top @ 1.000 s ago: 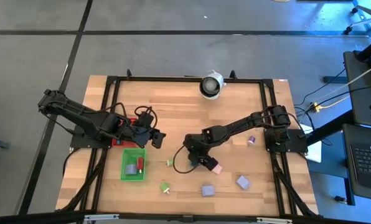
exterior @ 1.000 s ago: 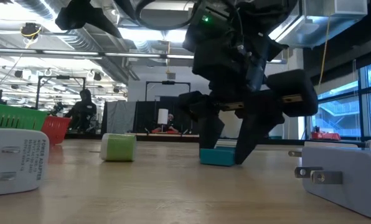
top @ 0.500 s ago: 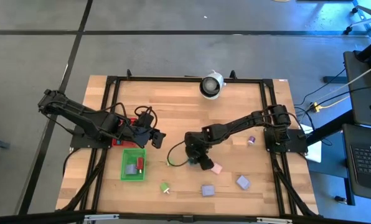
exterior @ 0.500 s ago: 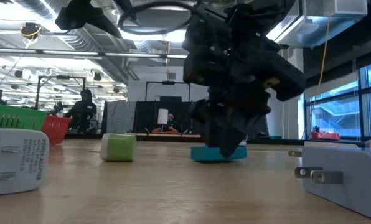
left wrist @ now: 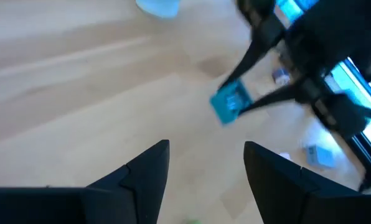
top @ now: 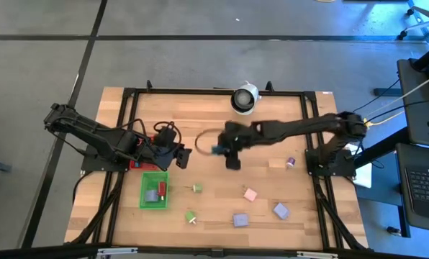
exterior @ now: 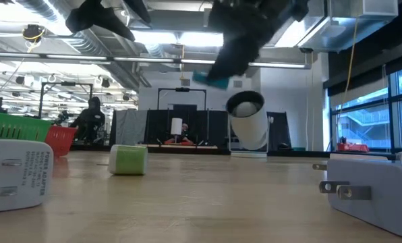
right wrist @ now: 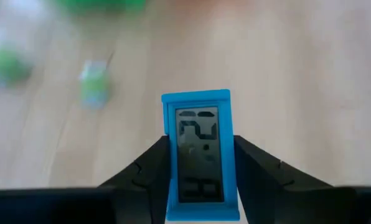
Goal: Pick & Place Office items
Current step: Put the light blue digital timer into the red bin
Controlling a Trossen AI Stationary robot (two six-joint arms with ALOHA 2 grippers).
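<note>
My right gripper (top: 225, 150) hangs above the table's middle, shut on a teal piece with a small grey display (right wrist: 198, 155), which also shows in the low view as the teal piece (exterior: 211, 81). My left gripper (left wrist: 205, 155) is open over bare wood beside the red tray (top: 137, 165). Flat on the table lie a pink block (top: 250, 194), two lavender blocks (top: 240, 220) (top: 281, 210), a small purple piece (top: 291, 162) and two green pins (top: 196, 188) (top: 191, 216). The green tray (top: 144, 201) holds a lavender piece and a red piece. My right gripper pinches the teal piece between its two fingers (right wrist: 149, 171), one on each long side (right wrist: 170, 168), at the end nearer the wrist. The fingers come slanting down from the table's right. The piece sticks out beyond the fingertips, tilted and lifted clear of the table.
A white round black-centred object (top: 245, 98) stands at the far edge. In the low view a white adapter (exterior: 12, 174) and a lavender plug (exterior: 373, 189) sit at the near edge. A black frame (top: 214, 91) rims the table. People show in the room behind.
My right gripper rose from the table beside the pink block and swung toward the far edge, carrying the teal piece from the table top up clear. The pink block stayed where it was.
</note>
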